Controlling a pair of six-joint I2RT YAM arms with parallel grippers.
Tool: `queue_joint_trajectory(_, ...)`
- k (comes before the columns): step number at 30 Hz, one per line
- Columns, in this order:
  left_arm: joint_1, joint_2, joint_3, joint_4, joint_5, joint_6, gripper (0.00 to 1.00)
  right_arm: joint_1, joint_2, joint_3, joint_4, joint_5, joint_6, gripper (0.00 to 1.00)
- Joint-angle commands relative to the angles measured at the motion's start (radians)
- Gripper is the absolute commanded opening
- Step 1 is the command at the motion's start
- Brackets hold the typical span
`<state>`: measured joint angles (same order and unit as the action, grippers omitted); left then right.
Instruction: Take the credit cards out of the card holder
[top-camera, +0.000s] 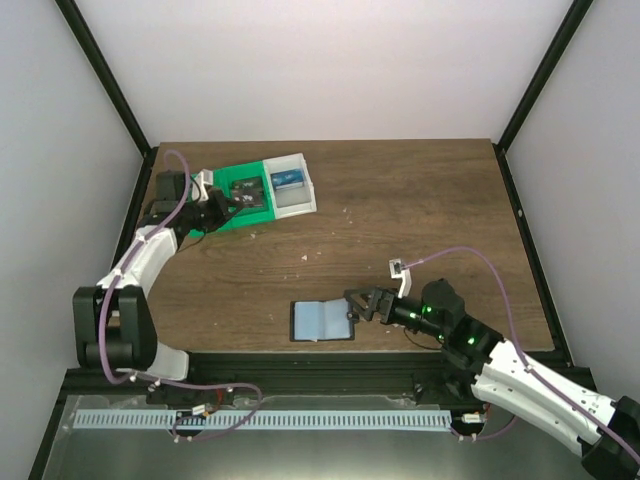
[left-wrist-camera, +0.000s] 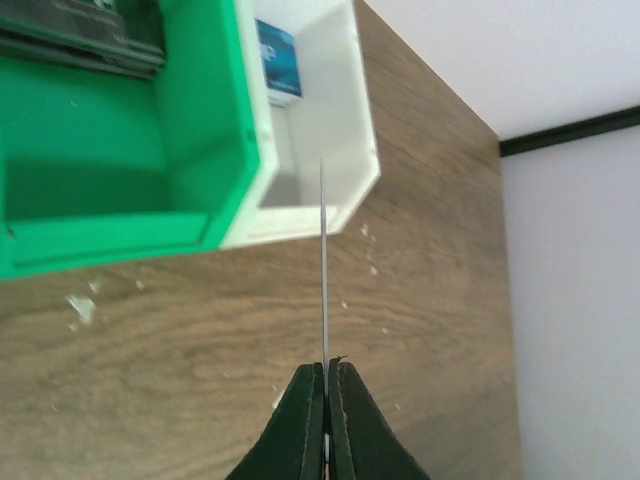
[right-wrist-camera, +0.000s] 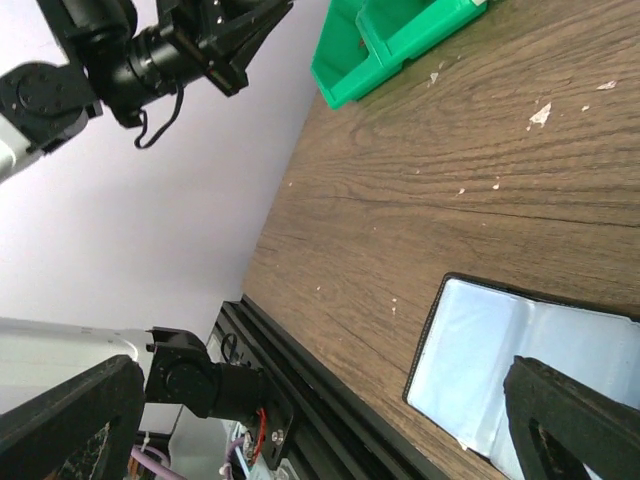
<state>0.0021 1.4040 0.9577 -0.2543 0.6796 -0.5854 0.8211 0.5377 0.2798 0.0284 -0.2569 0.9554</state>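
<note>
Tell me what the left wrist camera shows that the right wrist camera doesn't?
Only left wrist: a thin card, edge-on, pinched in the left hand, and a blue card-sized item in the white compartment. Only right wrist: the open card holder lying flat, with the right hand wide open. Both: the green tray on the wooden table.

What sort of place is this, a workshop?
Probably a robot test booth: white walls box in a wooden table, a left arm and right arm are mounted at its near edge, with a card holder and sorting tray as props.
</note>
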Motion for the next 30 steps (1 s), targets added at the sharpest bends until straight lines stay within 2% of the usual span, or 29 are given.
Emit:
queue_joint_trajectory(1, 0.012, 0.12, 0.124, -0.061, -0.055, 0.071, 0.0, -0.002, -0.002, 0.047, -0.037, 0.023, -0.053, 1.0)
queue_joint_trajectory(6, 0.016, 0.248, 0.266, -0.108, -0.17, 0.13, 0.0, -0.003, -0.003, 0.053, -0.038, 0.037, -0.043, 1.0)
queue_joint_trajectory(10, 0.017, 0.349, 0.359, -0.137, -0.157, 0.146, 0.0, -0.002, 0.004, 0.058, -0.036, 0.039, -0.029, 1.0)
queue_joint_trajectory(16, 0.016, 0.453, 0.414, -0.113, -0.141, 0.126, 0.0, -0.002, 0.021, 0.087, -0.078, 0.047, -0.039, 1.0)
queue_joint_trajectory(30, 0.017, 0.596, 0.521, -0.07, -0.117, 0.098, 0.0, -0.002, 0.077, 0.099, -0.057, 0.052, -0.016, 1.0)
